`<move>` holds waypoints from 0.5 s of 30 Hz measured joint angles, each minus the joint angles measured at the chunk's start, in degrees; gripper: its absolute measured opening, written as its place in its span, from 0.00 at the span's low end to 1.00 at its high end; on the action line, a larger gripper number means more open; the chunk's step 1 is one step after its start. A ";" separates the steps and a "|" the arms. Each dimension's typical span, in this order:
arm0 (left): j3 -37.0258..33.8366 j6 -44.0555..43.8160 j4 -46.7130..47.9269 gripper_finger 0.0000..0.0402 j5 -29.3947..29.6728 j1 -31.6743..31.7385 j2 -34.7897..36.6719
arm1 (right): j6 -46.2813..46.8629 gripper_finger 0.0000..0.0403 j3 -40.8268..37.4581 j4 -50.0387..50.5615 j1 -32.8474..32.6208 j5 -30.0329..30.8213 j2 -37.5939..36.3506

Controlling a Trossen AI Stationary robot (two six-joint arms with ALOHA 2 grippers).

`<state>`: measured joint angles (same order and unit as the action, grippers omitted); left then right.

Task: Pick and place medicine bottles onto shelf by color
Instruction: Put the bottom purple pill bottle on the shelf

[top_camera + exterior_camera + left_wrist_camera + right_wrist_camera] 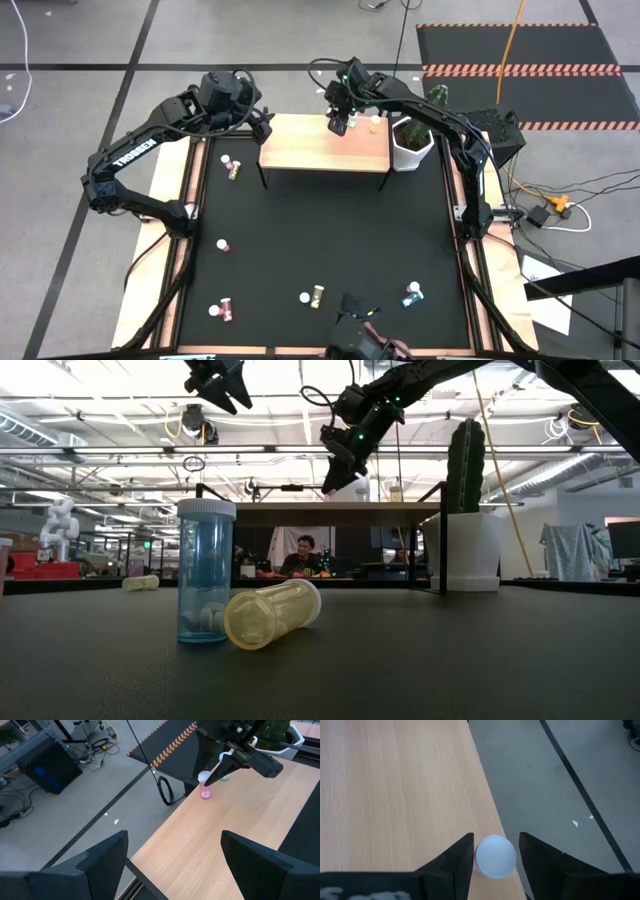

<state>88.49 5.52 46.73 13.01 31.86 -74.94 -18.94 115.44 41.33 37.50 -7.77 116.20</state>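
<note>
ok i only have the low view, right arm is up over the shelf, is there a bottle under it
observer: Yes. A pink bottle stands upright near the edge of the shelf, and the right gripper has its fingers on either side of the bottle's white cap.
operator: gripped yet
observer: Not quite. The right wrist view shows a sliver of gap on one side of the cap.
operator: and the left arm
observer: The left gripper hovers open and empty over the shelf's left end.
</note>
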 joint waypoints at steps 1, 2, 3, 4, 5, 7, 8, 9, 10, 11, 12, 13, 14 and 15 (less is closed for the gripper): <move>0.00 -0.02 0.00 0.80 0.00 0.00 0.00 | -0.08 0.37 0.00 0.05 0.00 -0.02 0.00; 0.00 -0.02 -0.01 0.80 0.01 0.00 0.00 | -0.19 0.37 0.00 0.15 0.00 -0.04 0.00; 0.00 -0.03 0.00 0.80 0.00 0.00 0.00 | -0.20 0.37 -0.24 -0.05 0.00 -0.10 -0.01; 0.00 -0.04 0.01 0.80 0.01 0.00 0.00 | -0.19 0.37 -0.69 -0.37 0.00 -0.60 -0.08; 0.00 -0.06 -0.01 0.80 0.01 0.00 0.00 | -0.09 0.37 -0.99 -0.34 0.00 -1.45 -0.09; 0.00 -0.09 -0.01 0.80 0.01 -0.02 0.00 | 0.23 0.37 -1.41 -0.07 0.07 -2.39 -0.09; 0.00 -0.11 -0.01 0.80 0.00 -0.01 0.00 | 0.22 0.37 -1.57 0.19 0.07 -2.93 -0.09; 0.00 -0.11 -0.01 0.80 0.01 0.00 0.00 | 0.22 0.37 -1.75 0.03 0.05 -2.95 -0.09; 0.00 -0.11 -0.01 0.80 0.01 0.00 0.00 | 0.22 0.37 -1.89 -0.24 0.04 -2.99 -0.09; 0.00 -0.13 -0.01 0.80 0.01 -0.01 0.00 | 0.22 0.37 -1.95 -0.36 0.04 -2.97 -0.09; 0.00 -0.13 -0.01 0.80 0.01 -0.01 0.00 | 0.22 0.37 -1.98 -0.43 0.04 -2.99 -0.09; 0.00 -0.14 -0.01 0.80 0.00 -0.01 0.00 | 0.22 0.37 -1.99 -0.66 0.04 -2.97 -0.09; 0.00 -0.14 -0.01 0.80 0.01 0.00 0.00 | 0.22 0.37 -1.99 -1.12 0.04 -2.95 -0.09; 0.00 -0.15 -0.01 0.80 0.01 -0.02 0.00 | 0.22 0.37 -1.99 -1.48 0.04 -2.95 -0.09</move>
<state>88.49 5.37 46.72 13.02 31.84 -74.94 -18.72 113.45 39.85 37.54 -10.72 116.11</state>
